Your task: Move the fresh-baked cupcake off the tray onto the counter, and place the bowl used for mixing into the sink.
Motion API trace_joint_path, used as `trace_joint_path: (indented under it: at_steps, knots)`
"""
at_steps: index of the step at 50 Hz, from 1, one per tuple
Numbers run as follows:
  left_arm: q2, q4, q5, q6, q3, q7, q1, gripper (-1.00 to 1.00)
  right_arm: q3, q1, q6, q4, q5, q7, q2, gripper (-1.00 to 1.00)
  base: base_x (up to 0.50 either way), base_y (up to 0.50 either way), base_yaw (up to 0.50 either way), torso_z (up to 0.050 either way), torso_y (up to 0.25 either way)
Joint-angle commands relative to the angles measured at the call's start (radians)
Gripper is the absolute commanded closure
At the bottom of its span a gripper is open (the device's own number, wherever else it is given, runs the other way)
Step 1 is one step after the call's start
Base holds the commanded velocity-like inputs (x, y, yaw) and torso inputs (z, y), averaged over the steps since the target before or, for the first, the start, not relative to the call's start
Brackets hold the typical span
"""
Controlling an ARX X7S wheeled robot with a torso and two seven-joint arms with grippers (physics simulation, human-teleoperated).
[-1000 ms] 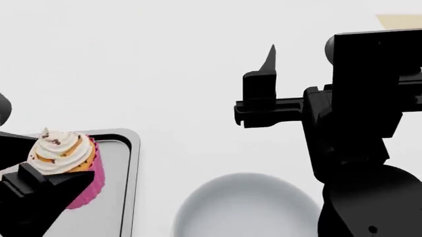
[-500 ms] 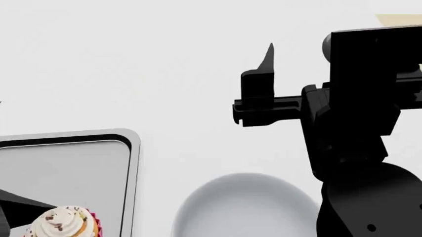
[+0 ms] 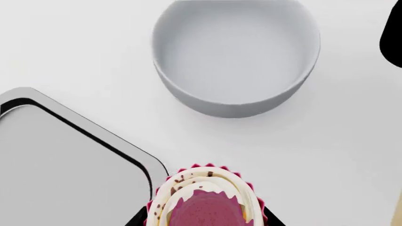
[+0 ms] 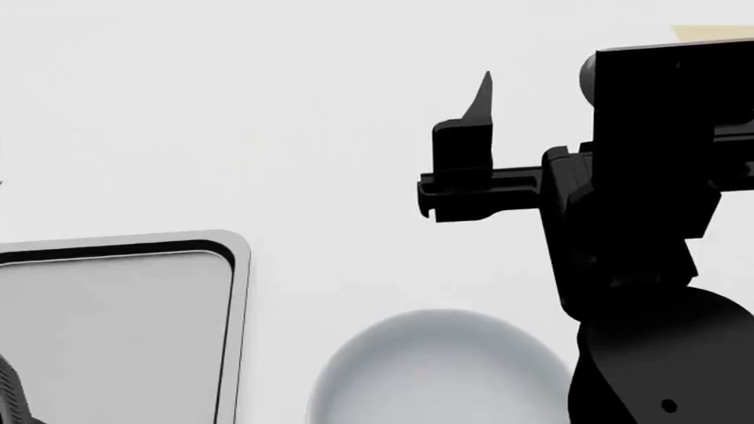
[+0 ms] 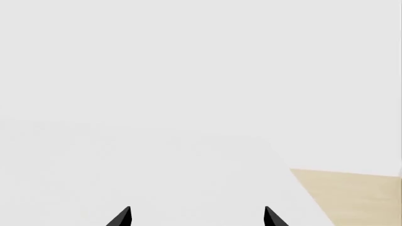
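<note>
The left gripper's (image 3: 204,222) fingers (image 3: 133,222) show only as dark slivers on either side of the cupcake (image 3: 204,202), right at the edge of the left wrist view. I judge them to be closed on its pink pleated wrapper, though the contact itself is out of sight. The cupcake is clear of the tray (image 3: 63,165), just beside its rounded corner, over the bare white bench (image 3: 75,52) on the robot's side of the tray and the bowl (image 3: 236,56). Whether it has touched down I cannot tell.

It should be very light and soft. The paper wrapper will crumple under a hard squeeze and the frosting swirl will smear at any touch, so the lower wrapper is the right place to hold it, with a gentle grip and the cake kept level. The bowl looks stiff, smooth and likely slippery, and far wider than the cupcake. Its rim is the only part thin enough to pinch.

The left arm is almost wholly out of the head view, apart from a dark sliver at the bottom corner, so the hand must sit low and close to the robot. The right gripper (image 5: 197,217) has its two pointed fingers apart with nothing between them. It is held above the bench beyond the bowl, fingers pointing away from the robot. No sink is in view.
</note>
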Motion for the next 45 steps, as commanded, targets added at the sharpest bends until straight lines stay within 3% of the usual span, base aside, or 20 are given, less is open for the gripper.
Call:
trace_joint_path:
  at_steps: [1, 12, 45]
  knots:
    - [0.016, 0.050, 0.012, 0.031, 0.009, 0.015, 0.052, 1.00, -0.002, 0.002, 0.000, 0.001, 0.007, 0.007, 0.003, -1.00, 0.01, 0.00, 0.00, 0.000, 0.000]
    - [0.054, 0.097, 0.011, 0.083, 0.018, 0.037, 0.095, 1.00, -0.004, -0.005, -0.007, 0.003, 0.011, 0.012, 0.006, -1.00, 0.00, 0.00, 0.00, 0.000, 0.000]
    - [0.076, 0.003, 0.255, -0.049, 0.012, 0.106, 0.312, 1.00, -0.003, 0.005, -0.008, 0.006, 0.035, 0.027, 0.017, -1.00, 0.01, 0.00, 0.00, 0.000, 0.000]
